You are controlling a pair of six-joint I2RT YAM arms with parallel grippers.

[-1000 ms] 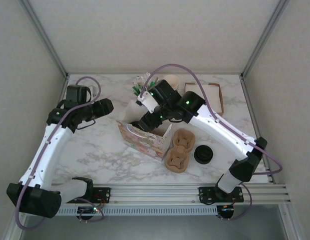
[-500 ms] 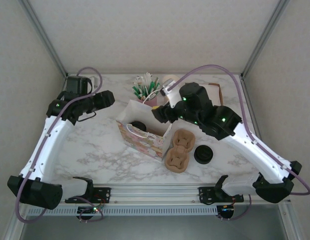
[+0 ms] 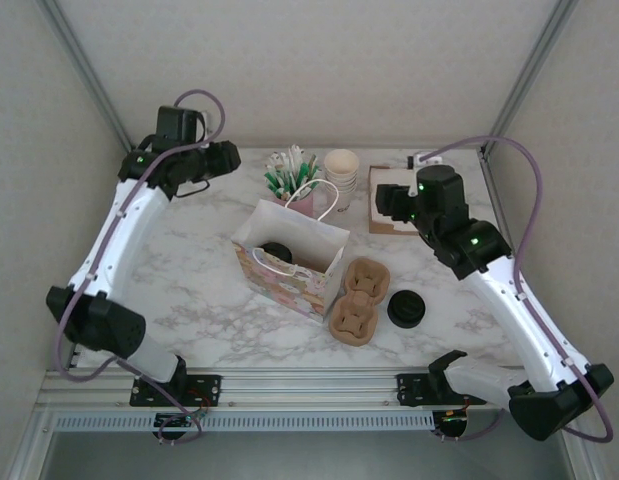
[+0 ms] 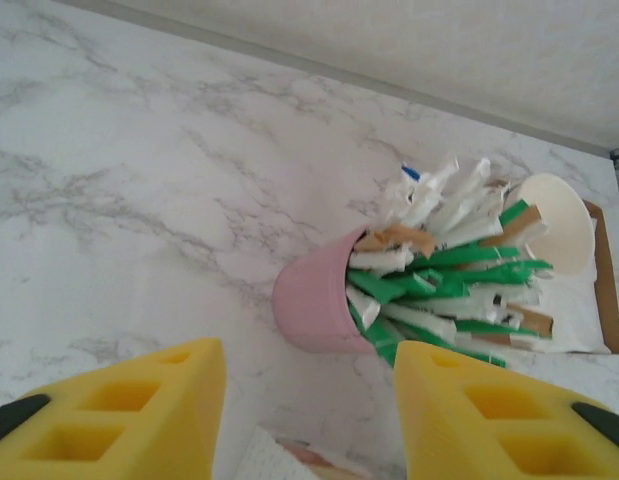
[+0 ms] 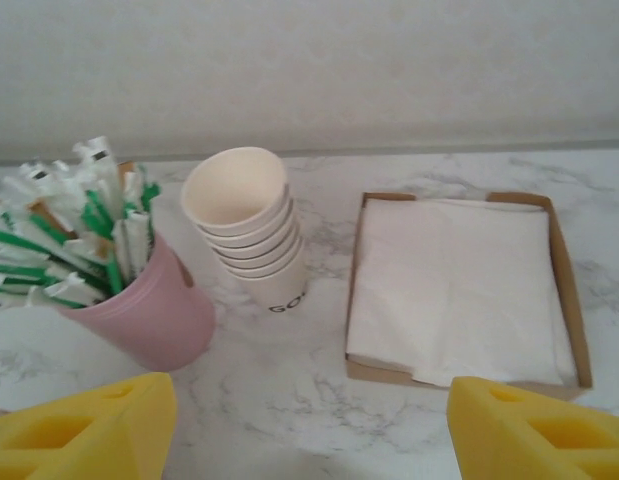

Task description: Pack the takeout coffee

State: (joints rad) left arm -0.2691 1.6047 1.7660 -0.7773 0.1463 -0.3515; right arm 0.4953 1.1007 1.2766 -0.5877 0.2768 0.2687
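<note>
The takeout coffee (image 3: 277,252) shows as a dark round lid inside the open paper bag (image 3: 307,232) at the table's middle. Neither gripper touches it. My left gripper (image 3: 229,158) hangs at the back left, away from the bag. In its wrist view the left gripper (image 4: 309,395) is open, with bare marble between its yellow fingers (image 4: 139,410). My right gripper (image 3: 381,205) hovers at the back right by the napkin tray. In its own view the right gripper (image 5: 309,425) stands wide open with nothing in it.
A pink cup of green and white packets (image 3: 294,182) (image 4: 314,300) (image 5: 154,310) and stacked cream cups (image 3: 341,165) (image 5: 249,225) stand behind the bag. The napkin tray (image 3: 372,212) (image 5: 569,290) lies at the back right. A brown cup carrier (image 3: 354,298) and a low black round item (image 3: 405,308) sit right of the bag.
My right arm has pulled up out of the bag and swung to the back right, leaving the coffee inside. My left arm has risen toward the back, its fingers somewhat closer together.
</note>
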